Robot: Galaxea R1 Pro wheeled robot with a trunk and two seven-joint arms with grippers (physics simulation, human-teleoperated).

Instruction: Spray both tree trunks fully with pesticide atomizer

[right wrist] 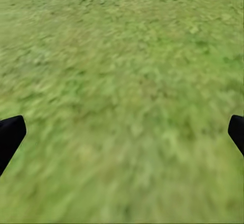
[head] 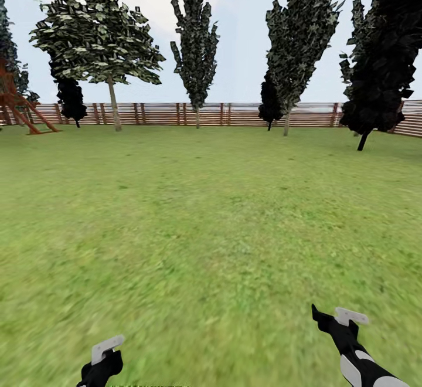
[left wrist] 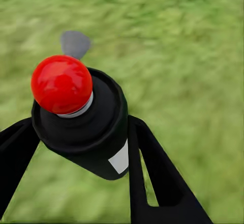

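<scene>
The pesticide atomizer (left wrist: 96, 132), a dark body with a round red tip (left wrist: 61, 84), sits between the black fingers (left wrist: 152, 173) of my left gripper (left wrist: 81, 127), which is shut on it above the grass floor (left wrist: 193, 56). In the head view the left gripper (head: 105, 355) hangs low at the bottom left. My right gripper (head: 335, 316) is at the bottom right, open and empty (right wrist: 122, 132). A tree (head: 97, 29) with a broad crown of flat leaves and a grey trunk (head: 113, 105) stands far off at the back left.
A brown slat fence (head: 223, 114) runs across the far end of the lawn (head: 211, 211). Several narrow dark trees (head: 196, 41) stand along it, one very dark at the right (head: 384, 64). A reddish wooden frame (head: 20, 108) sits at the far left.
</scene>
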